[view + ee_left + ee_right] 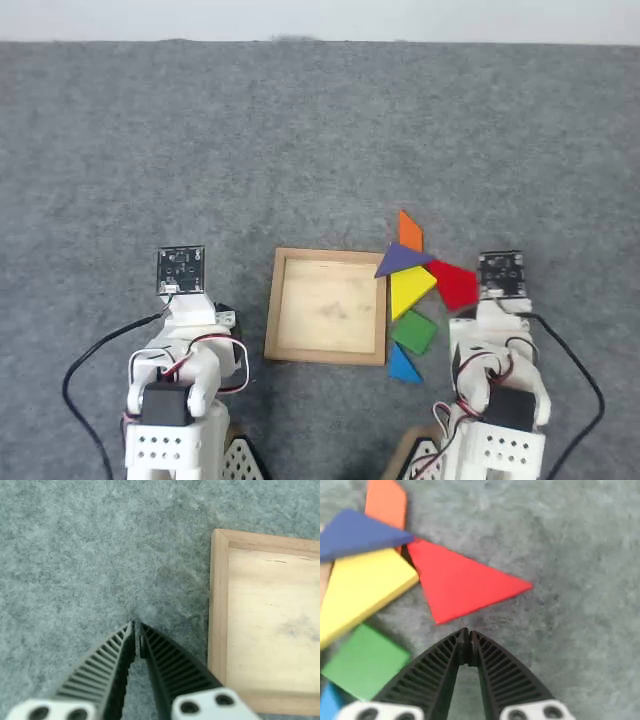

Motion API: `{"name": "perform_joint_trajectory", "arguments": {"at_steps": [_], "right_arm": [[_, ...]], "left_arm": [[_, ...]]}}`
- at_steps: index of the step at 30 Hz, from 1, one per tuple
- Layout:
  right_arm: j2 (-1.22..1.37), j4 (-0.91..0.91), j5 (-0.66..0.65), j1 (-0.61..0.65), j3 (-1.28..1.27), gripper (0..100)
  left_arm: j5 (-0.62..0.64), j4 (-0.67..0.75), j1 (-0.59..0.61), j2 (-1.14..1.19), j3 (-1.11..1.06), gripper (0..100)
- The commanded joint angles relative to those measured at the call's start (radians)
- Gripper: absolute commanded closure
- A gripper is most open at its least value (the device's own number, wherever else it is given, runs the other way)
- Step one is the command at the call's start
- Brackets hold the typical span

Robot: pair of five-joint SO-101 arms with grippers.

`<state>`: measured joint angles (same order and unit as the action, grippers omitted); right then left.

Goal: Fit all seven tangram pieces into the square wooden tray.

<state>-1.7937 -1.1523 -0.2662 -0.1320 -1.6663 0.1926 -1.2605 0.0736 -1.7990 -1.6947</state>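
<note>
From up high, the square wooden tray (276, 305) is sitting in the middle of the gray mat (300, 130), and its whole wooden floor is showing. I am counting six pieces, all bunched just beside its right edge. They are an orange piece (410, 230), a purple triangle (402, 260), a red triangle (455, 283), a yellow piece (410, 290), a green square (415, 330) and a blue triangle (403, 365). The purple triangle is lying over the tray's corner and hiding part of the yellow piece. The left arm (180, 340) and the right arm (500, 345) are standing one on each side of the tray. Lots of open mat is lying beyond them.

In the left wrist view, the left gripper (136, 626) is pinched shut on nothing. It is hanging over bare mat near the tray's rim. The tray is running off the picture's edge.

In the right wrist view, the right gripper (468, 632) is pinched shut on nothing too, with its tip just beside the red triangle. The blue triangle and the orange piece are getting cut off at the edges.
</note>
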Motion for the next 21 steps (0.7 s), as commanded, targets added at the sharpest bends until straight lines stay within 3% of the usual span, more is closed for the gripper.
{"name": "perform_joint_trajectory", "arguments": {"at_steps": [1, 12, 17, 21], "right_arm": [[-0.021, 0.041, -0.137, -0.038, 0.002, 99.0], [0.067, -0.005, -0.196, -0.031, 0.241, 95.8], [0.443, 0.015, -0.193, -0.007, 0.486, 95.8], [0.871, 0.005, -0.066, 0.104, 0.764, 95.4]], "left_arm": [[-0.008, -0.002, 0.006, -0.02, 0.012, 99], [-0.008, -0.002, 0.006, -0.02, 0.012, 99], [-0.008, -0.002, 0.006, -0.02, 0.012, 99], [-0.008, -0.002, 0.006, -0.02, 0.012, 99]]}}
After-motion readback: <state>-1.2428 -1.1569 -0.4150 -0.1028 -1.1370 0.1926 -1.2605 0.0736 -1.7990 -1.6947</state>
